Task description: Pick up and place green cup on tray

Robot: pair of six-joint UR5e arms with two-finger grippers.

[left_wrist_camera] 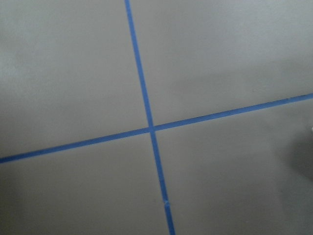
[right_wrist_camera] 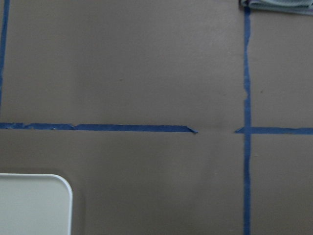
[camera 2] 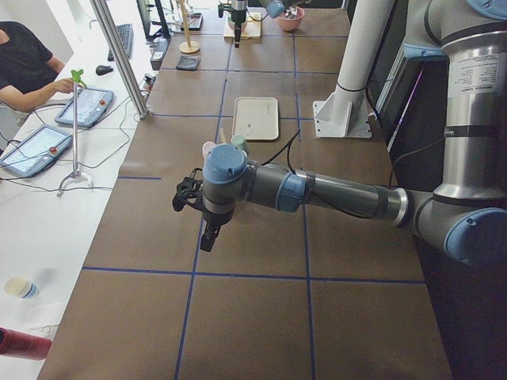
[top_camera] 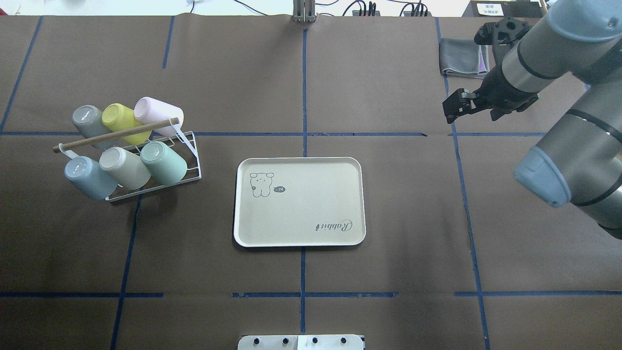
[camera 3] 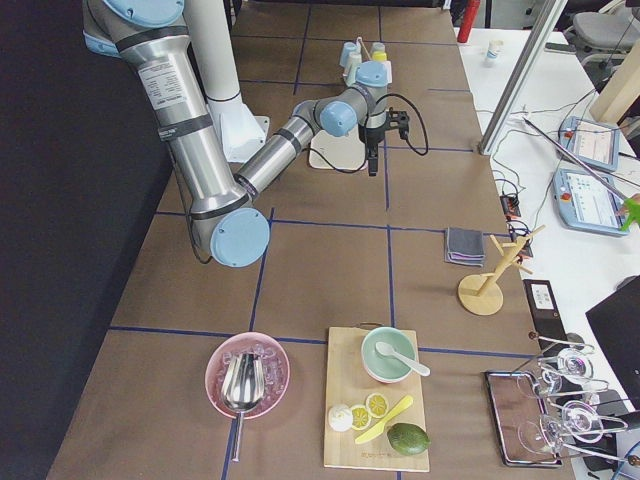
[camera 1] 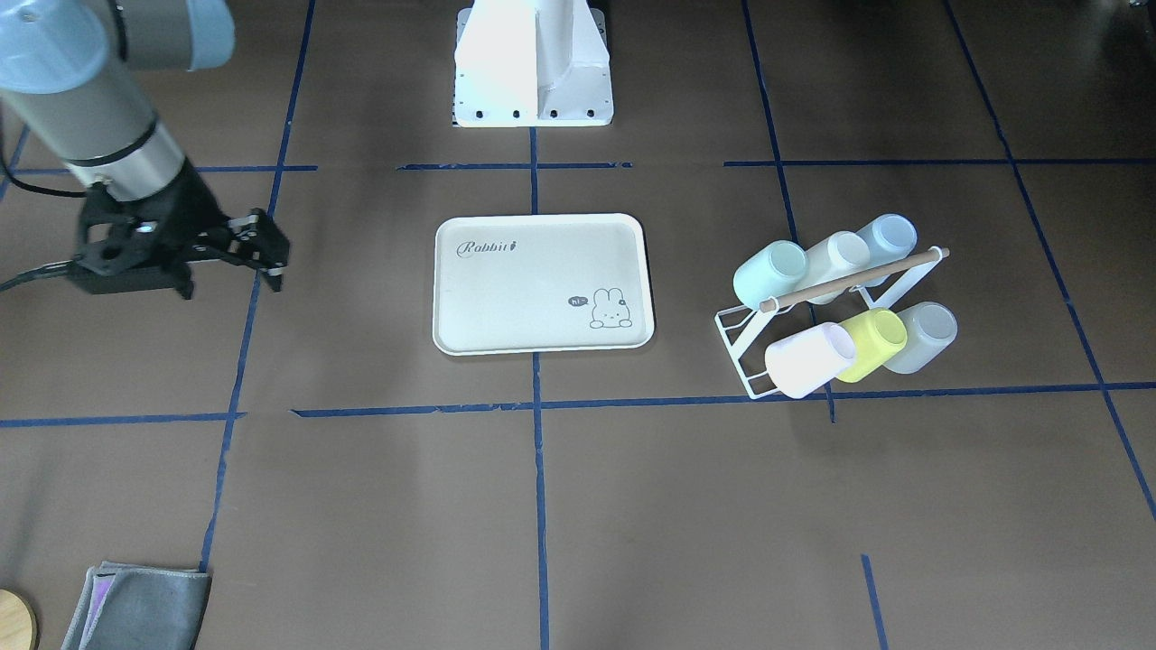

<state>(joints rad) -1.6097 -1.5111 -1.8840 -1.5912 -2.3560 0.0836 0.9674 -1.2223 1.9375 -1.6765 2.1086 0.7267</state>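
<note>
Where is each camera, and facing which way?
Front-facing: across table, facing robot's base; tray, green cup, right hand at view's left.
Overhead: behind the base, looking down; shares those three, mirrored.
Exterior left: table's left end; left hand near.
Exterior right: table's right end; right arm near.
Left wrist: down, taped table only; no hand.
Right wrist: down; tray corner; no hand.

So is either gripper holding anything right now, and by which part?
Nothing is held. The right gripper hangs empty, and the pale mint-green plastic cup sits on the white wire rack. The left gripper looks empty too.
</note>
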